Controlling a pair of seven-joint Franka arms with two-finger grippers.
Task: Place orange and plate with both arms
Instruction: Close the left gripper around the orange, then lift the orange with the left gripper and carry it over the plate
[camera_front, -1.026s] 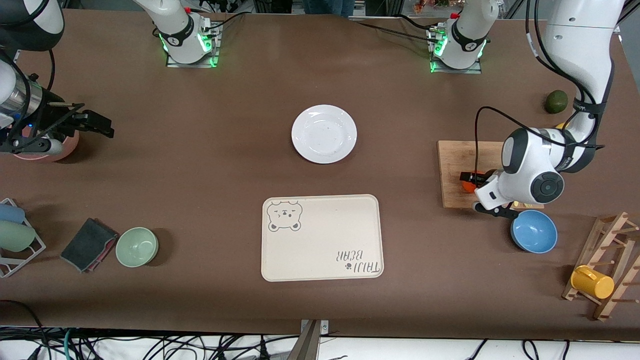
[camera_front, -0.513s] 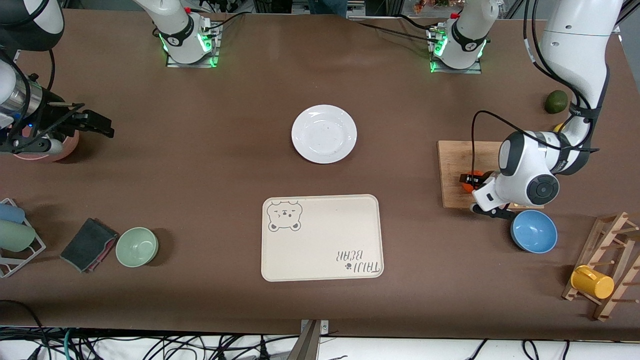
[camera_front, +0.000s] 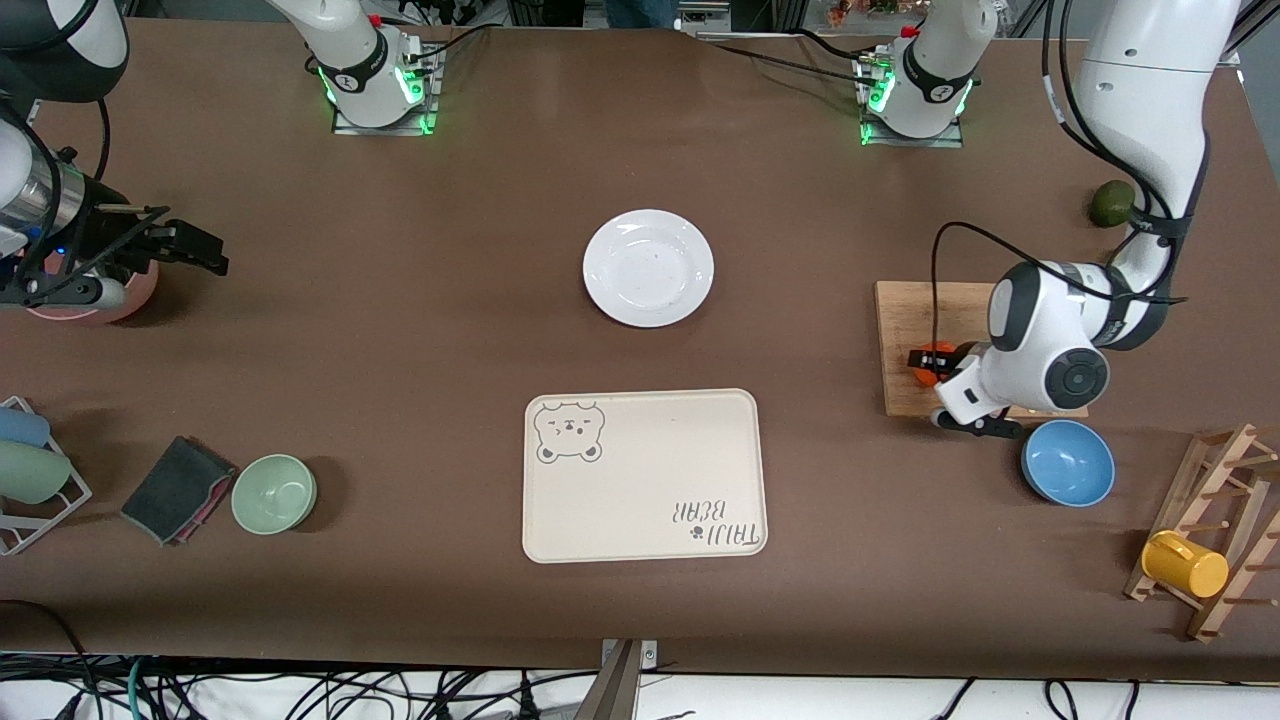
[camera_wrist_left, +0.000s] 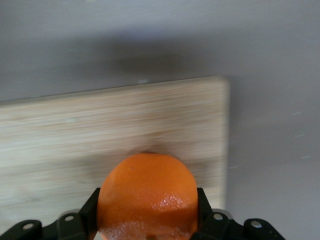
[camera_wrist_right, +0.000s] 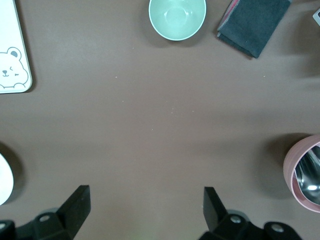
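The orange (camera_front: 928, 366) is held between the fingers of my left gripper (camera_front: 932, 362), above the wooden cutting board (camera_front: 915, 320) at the left arm's end of the table. In the left wrist view the orange (camera_wrist_left: 147, 192) fills the gap between the black fingers (camera_wrist_left: 88, 210), over the board (camera_wrist_left: 100, 130). The white plate (camera_front: 648, 267) lies in the middle of the table, with the cream bear-print tray (camera_front: 645, 475) nearer to the front camera. My right gripper (camera_front: 195, 250) waits open and empty over the right arm's end of the table; it also shows open in the right wrist view (camera_wrist_right: 146, 205).
A blue bowl (camera_front: 1067, 462) sits by the board, nearer the front camera. A green avocado (camera_front: 1112, 203), a wooden rack (camera_front: 1215, 530) with a yellow cup (camera_front: 1185, 565), a green bowl (camera_front: 274, 493), a dark cloth (camera_front: 178, 488), a pink bowl (camera_front: 90, 300) and a cup rack (camera_front: 35, 470) stand round the edges.
My left gripper has closed on the orange and has hardly moved. The right arm has not moved.
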